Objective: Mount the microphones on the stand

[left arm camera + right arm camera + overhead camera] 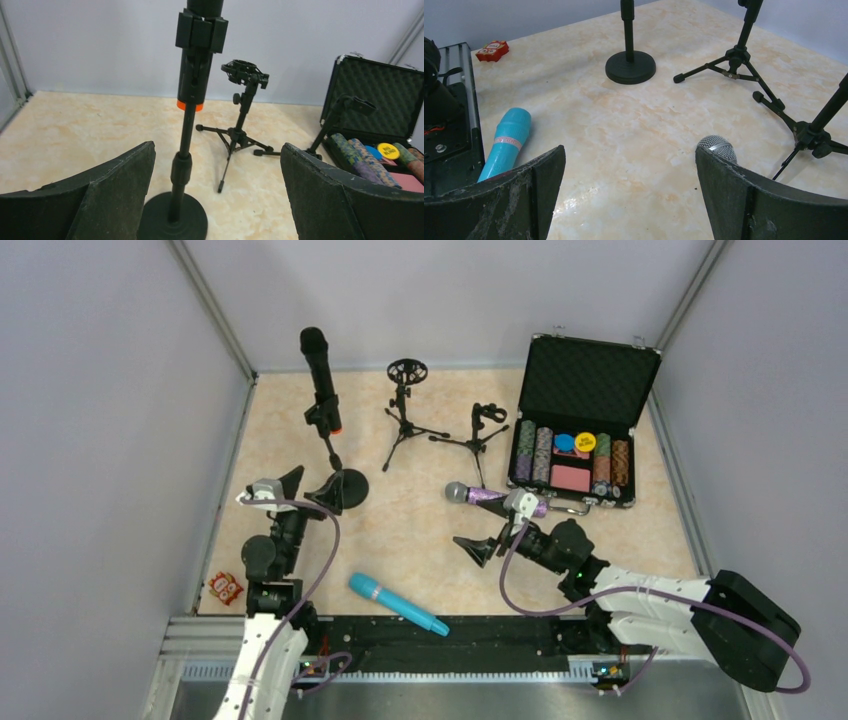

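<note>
Left gripper had its fingers spread wide w/ nothing btwn them, just beside the black round-base stand; that stand's clip held the all-black stick mic w/ orange end ring upright. Right gripper also had fingers apart, gripping nothing; the purple glitter mic w/ silver grille lay flat on the beige marbled table just beside one finger, contact unclear, near the open black poker-chip case. The plain cyan mic lay by the near edge btwn the arms; two black tripod stands stood at centre back.
</note>
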Controlling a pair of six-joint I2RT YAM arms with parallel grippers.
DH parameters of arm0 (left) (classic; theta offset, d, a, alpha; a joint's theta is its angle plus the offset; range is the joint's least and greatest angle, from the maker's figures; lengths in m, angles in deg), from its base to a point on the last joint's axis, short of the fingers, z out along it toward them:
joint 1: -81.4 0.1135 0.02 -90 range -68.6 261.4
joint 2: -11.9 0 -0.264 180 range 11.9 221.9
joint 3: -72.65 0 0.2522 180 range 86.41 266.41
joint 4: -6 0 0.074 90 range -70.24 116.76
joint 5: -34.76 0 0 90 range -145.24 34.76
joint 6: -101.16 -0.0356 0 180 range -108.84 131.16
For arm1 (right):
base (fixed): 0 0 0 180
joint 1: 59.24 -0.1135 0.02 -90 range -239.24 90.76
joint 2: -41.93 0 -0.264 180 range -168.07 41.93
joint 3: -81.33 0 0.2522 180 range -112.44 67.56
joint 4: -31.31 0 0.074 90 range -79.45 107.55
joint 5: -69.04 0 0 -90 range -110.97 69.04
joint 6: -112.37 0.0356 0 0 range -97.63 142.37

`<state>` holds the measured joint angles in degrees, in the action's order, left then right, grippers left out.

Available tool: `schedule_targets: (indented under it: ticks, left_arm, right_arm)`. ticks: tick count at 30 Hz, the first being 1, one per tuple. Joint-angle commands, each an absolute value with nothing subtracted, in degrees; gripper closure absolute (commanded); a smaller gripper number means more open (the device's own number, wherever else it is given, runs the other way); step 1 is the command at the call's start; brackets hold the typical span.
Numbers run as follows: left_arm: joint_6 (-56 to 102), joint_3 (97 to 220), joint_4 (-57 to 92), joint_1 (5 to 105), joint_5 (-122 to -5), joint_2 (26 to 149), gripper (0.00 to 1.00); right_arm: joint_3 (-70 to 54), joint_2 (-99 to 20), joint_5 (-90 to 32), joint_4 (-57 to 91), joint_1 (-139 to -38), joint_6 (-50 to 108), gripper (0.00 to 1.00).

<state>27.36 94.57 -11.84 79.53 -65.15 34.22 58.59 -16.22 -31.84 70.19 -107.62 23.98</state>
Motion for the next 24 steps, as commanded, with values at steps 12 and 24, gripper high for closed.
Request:
schedule_targets:
  ticks: [12, 24]
  left_arm:
    - [49.84, 111.91, 17.03, 79.64, -72.26, 30.43, 0.01]
    - [62.10, 130.38, 19.32, 79.47, -79.99, 39.19, 0.01]
  right_arm:
    - [53.35, -14.62, -29.62, 68.49, -108.11, 43.44, 0.01]
    - [50.29, -13.86, -23.94, 59.32, -108.12, 48.74, 0.01]
